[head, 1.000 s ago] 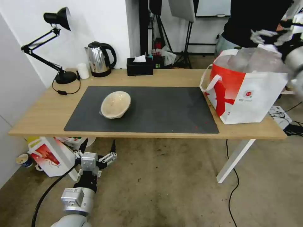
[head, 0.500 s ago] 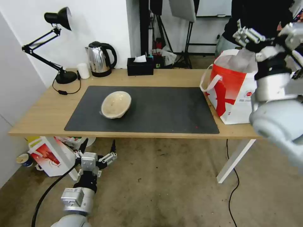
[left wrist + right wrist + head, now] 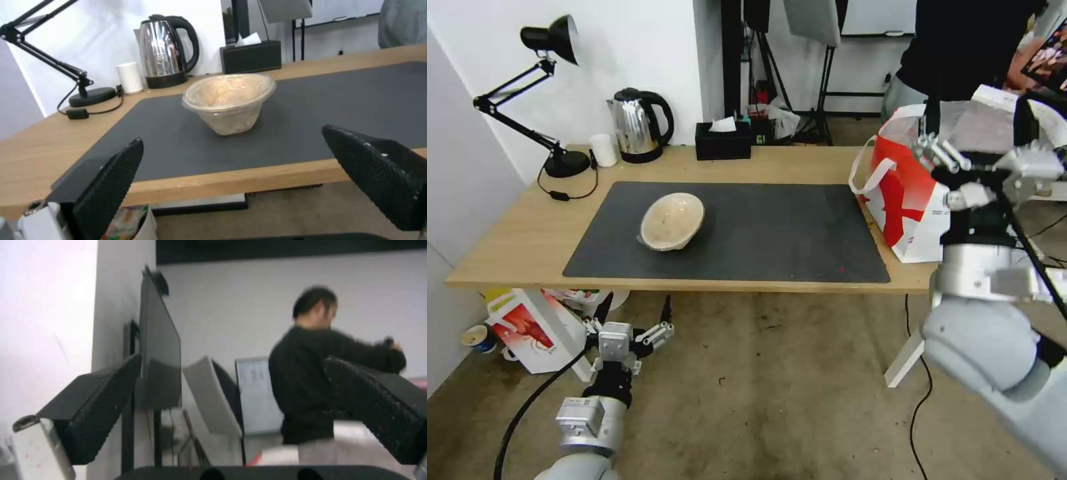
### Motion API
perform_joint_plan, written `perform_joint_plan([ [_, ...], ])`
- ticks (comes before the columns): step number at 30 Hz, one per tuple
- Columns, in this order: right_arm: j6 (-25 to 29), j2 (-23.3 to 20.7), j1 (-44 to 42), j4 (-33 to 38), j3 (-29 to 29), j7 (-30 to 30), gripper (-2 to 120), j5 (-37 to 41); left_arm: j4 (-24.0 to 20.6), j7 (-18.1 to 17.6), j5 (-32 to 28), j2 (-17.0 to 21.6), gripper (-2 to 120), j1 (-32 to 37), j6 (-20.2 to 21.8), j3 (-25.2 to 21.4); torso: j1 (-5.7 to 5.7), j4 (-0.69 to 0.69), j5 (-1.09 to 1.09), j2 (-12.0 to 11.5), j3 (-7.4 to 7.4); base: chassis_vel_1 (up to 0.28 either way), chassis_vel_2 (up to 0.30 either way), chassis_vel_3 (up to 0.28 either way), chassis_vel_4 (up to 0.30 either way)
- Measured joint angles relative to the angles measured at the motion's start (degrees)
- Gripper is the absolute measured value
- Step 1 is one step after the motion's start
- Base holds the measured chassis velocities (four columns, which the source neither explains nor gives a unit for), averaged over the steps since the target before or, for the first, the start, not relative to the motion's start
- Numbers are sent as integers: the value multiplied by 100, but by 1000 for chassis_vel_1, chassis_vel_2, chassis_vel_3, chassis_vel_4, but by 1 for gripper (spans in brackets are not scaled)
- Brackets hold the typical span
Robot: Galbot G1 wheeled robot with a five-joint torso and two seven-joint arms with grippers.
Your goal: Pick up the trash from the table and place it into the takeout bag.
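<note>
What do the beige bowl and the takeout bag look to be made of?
Shallow beige bowl: thin, slightly translucent, crinkled wall, so probably light disposable plastic or lined pulp; can't tell which. Takeout bag: smooth printed red-and-white panels, likely coated nonwoven or laminated fabric, with a shiny silver foil-like lining and white webbing handles.

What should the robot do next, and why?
Probably the left gripper should rise toward the beige bowl. It hangs open below the table edge, facing the bowl, which sits alone on the grey mat. The right gripper is open in front of the takeout bag and holds nothing, so the bowl looks like the trash left to collect.
</note>
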Motion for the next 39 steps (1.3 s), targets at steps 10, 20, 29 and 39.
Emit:
perform_joint_plan([
  [10,-210,72,-908,330,-73,331,100,-45,0,0,0,0,100,0,0,0,0,1,0,0,0,0,0,0,0],
  [20,-826,-151,-1660,807,-289,635,100,158,0,0,0,0,100,0,0,0,0,1,0,0,0,0,0,0,0],
  [29,-1671,-365,-1767,814,-458,737,100,695,0,0,0,0,100,0,0,0,0,1,0,0,0,0,0,0,0],
  [39,-1937,-400,-1873,802,-554,935,100,977,0,0,0,0,100,0,0,0,0,1,0,-1,0,0,0,0,0],
])
